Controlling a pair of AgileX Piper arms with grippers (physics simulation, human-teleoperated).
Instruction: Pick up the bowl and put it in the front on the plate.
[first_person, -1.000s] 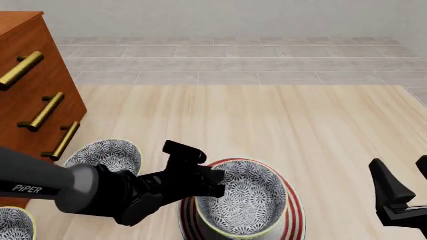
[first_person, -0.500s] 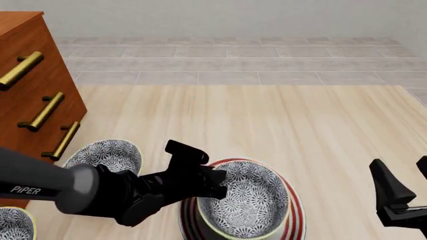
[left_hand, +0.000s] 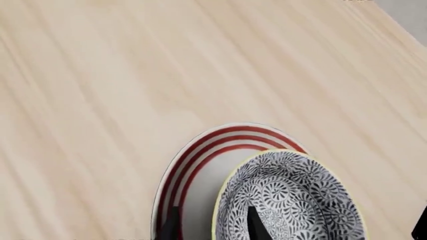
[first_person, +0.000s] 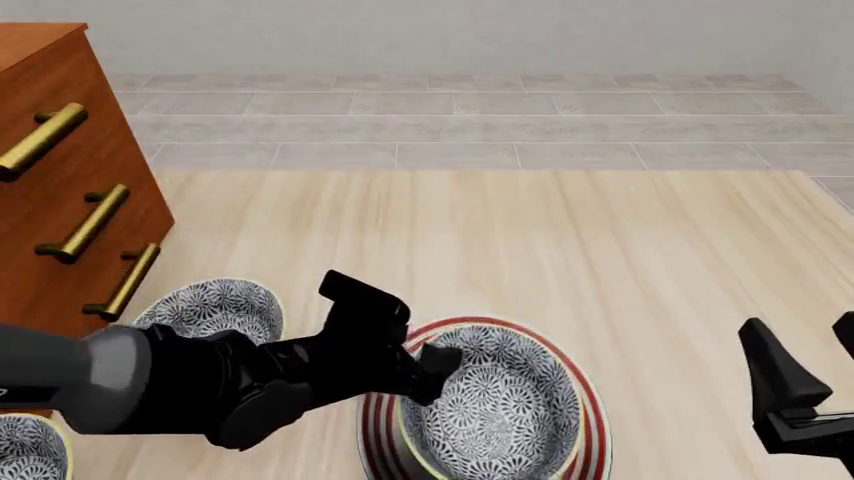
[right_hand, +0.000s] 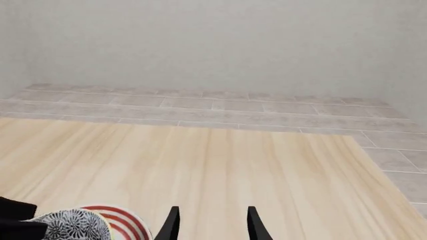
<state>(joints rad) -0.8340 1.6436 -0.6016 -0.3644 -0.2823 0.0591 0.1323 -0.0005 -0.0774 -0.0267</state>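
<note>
The blue-and-white floral bowl (first_person: 497, 412) with a pale-yellow rim rests on the white plate (first_person: 591, 430) with red rings, near the table's front edge. In the left wrist view the bowl (left_hand: 293, 200) sits off-centre on the plate (left_hand: 200, 160). My left gripper (first_person: 424, 362) is open, and its fingers (left_hand: 254, 226) straddle the bowl's far-left rim, one inside and one outside. My right gripper (first_person: 811, 360) hangs open at the front right with nothing between its fingers. Its wrist view shows this gripper (right_hand: 212, 225) over bare wood, beside the plate (right_hand: 123, 217).
Two identical floral bowls stand at the front left, one (first_person: 214, 308) behind my left arm and another (first_person: 24, 450) at the corner. A wooden dresser (first_person: 67, 170) with brass handles fills the left side. Beyond the table lies tiled floor.
The bowl has sunk lower onto the plate. My left gripper has let go of its rim, and that arm has drawn back a little to the left. The right arm has not moved.
</note>
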